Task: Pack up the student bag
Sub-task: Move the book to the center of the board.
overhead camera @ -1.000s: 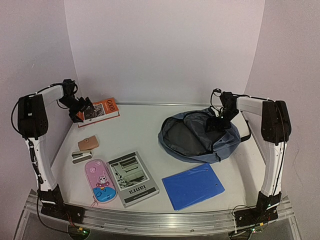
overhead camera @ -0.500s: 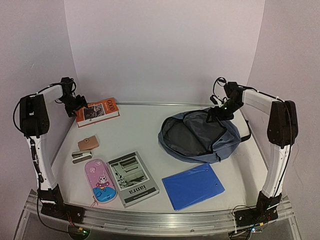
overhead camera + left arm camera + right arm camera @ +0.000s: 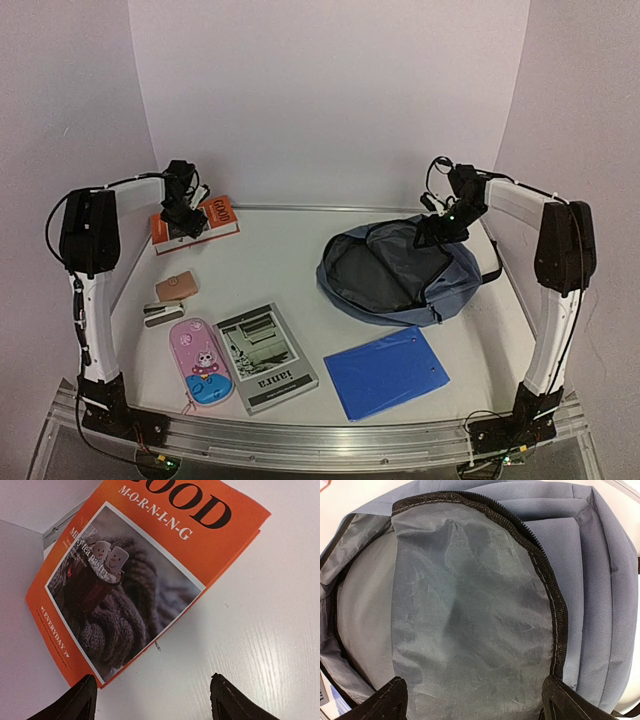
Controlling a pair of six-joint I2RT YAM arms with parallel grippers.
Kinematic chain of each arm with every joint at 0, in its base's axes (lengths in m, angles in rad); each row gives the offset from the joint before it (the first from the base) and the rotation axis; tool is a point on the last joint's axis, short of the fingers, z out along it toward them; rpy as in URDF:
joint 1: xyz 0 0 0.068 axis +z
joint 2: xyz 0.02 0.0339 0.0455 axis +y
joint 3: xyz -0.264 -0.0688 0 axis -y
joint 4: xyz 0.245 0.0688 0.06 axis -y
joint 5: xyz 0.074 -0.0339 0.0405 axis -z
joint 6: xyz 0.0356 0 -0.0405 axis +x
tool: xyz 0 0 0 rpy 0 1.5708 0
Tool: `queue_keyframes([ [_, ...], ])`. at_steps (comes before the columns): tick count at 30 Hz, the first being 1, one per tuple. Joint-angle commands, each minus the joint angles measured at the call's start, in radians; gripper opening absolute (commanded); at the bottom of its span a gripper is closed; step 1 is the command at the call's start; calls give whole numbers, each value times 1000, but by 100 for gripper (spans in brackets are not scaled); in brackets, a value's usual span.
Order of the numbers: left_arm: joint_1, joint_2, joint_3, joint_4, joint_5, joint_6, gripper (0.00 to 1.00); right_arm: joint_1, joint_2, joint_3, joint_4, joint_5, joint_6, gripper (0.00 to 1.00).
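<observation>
The student bag (image 3: 400,270) lies unzipped at the right of the table, its grey lining (image 3: 470,605) showing. My right gripper (image 3: 440,225) hangs over the bag's far rim. In the right wrist view this gripper (image 3: 475,702) is open above the lining, with nothing between the fingers. At the far left lies an orange "Good Morning" book (image 3: 218,214). My left gripper (image 3: 183,218) is just above its left part. In the left wrist view that gripper (image 3: 152,700) is open, with bare table between the tips. The book's (image 3: 135,570) near corner lies by the left fingertip (image 3: 82,700).
A bright-blue folder (image 3: 386,372) lies near the front right. A grey book (image 3: 265,357), a pink pencil case (image 3: 201,363), a stapler (image 3: 160,313) and a small brown pouch (image 3: 177,286) lie at the front left. Walls close in the back and both sides.
My left gripper has swung right, from beside the orange book to over it, and its jaws have narrowed a little. My right gripper lifted from inside the bag to its far rim.
</observation>
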Motion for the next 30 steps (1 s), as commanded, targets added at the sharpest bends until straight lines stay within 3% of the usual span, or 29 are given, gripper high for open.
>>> queue_keyframes([
  [1,19,6,-38,73,-140,228,77,4,-1,37,-14,-6,7,93],
  [9,20,44,-118,214,-271,401,70,4,10,9,-13,24,7,94],
  [16,23,100,-89,291,-316,466,62,5,15,17,-9,69,2,96],
  [26,27,133,-60,293,-306,488,12,5,-2,9,-9,80,0,96],
  [30,11,115,-60,257,-281,465,0,5,-6,14,-9,78,1,96],
])
